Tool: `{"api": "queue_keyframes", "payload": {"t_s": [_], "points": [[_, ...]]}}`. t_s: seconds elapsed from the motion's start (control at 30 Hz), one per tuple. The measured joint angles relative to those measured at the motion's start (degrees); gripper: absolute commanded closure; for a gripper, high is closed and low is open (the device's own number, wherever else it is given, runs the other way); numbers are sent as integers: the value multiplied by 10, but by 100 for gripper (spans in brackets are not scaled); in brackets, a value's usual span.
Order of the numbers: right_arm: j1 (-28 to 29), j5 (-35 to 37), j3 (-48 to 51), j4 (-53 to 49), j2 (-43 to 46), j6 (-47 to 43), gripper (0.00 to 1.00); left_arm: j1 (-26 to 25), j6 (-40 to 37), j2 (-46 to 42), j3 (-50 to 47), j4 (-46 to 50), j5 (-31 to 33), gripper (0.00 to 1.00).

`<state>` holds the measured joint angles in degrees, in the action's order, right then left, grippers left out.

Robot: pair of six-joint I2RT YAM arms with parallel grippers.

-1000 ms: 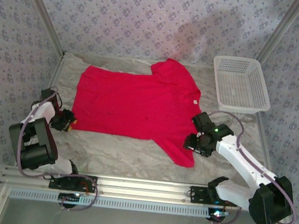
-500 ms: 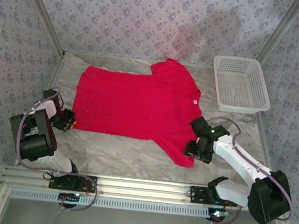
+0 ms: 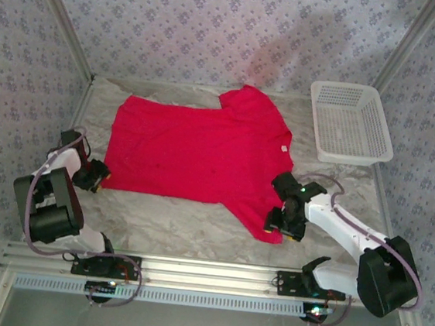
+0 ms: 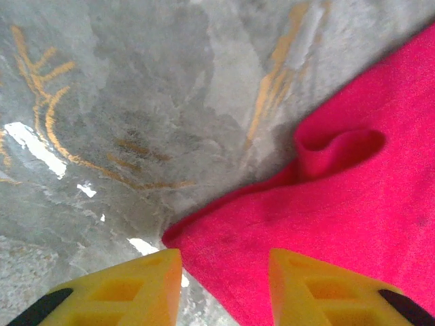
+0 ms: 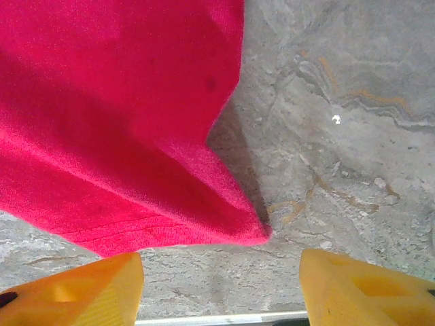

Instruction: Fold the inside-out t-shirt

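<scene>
The inside-out t-shirt (image 3: 195, 157) lies spread flat on the table, bright red, with a small white tag (image 3: 285, 148) at its right edge. My left gripper (image 3: 98, 175) sits at the shirt's near left corner. In the left wrist view its yellow fingers (image 4: 136, 285) stand apart, with the shirt's corner (image 4: 224, 238) lying between them, not pinched. My right gripper (image 3: 277, 221) hangs over the near sleeve's tip. In the right wrist view the right gripper (image 5: 221, 292) is partly open, and the sleeve's pointed corner (image 5: 258, 233) lies just ahead of the gap.
A white plastic basket (image 3: 350, 122) stands at the back right. The marbled grey tabletop (image 3: 164, 224) is bare between the shirt and the metal front rail (image 3: 206, 272). Patterned walls close in the back and both sides.
My right gripper has slid toward the near edge along the sleeve, down to its tip. The left arm has only shifted slightly by the shirt's corner.
</scene>
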<state>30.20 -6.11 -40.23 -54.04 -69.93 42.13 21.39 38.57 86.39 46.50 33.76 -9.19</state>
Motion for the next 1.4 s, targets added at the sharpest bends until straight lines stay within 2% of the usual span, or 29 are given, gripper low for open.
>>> {"api": "queue_keyframes", "payload": {"t_s": [0.13,0.17,0.27,0.4,0.5,0.57,0.63,0.8,0.93,1.1,1.23,1.4], "points": [[0,-5,3,7,-5,1,36,1,4,24,-3,-14,-8,96],[0,-7,6,14,-11,1,36,1,6,26,-1,-16,-12,100],[0,-11,10,33,-39,1,40,1,9,30,5,-24,-18,100],[1,-17,11,61,-76,2,51,1,9,30,7,-23,-17,100],[1,-21,15,82,-93,5,69,1,9,24,7,-14,-15,100],[1,-17,15,78,-100,4,89,1,9,14,9,-3,-14,100],[-1,-15,15,71,-98,5,100,1,9,2,17,9,-13,100],[0,-23,-24,40,-62,3,100,1,10,-43,57,47,-14,100],[-19,-19,-127,9,-15,-15,100,1,14,-97,113,82,-16,100],[-69,-31,-233,22,1,-38,100,0,21,-146,220,112,-26,100],[-97,-54,-313,27,-2,-49,100,0,23,-150,318,134,-46,100],[-111,-69,-486,16,-4,-88,100,0,25,-150,467,176,-80,100]]}}
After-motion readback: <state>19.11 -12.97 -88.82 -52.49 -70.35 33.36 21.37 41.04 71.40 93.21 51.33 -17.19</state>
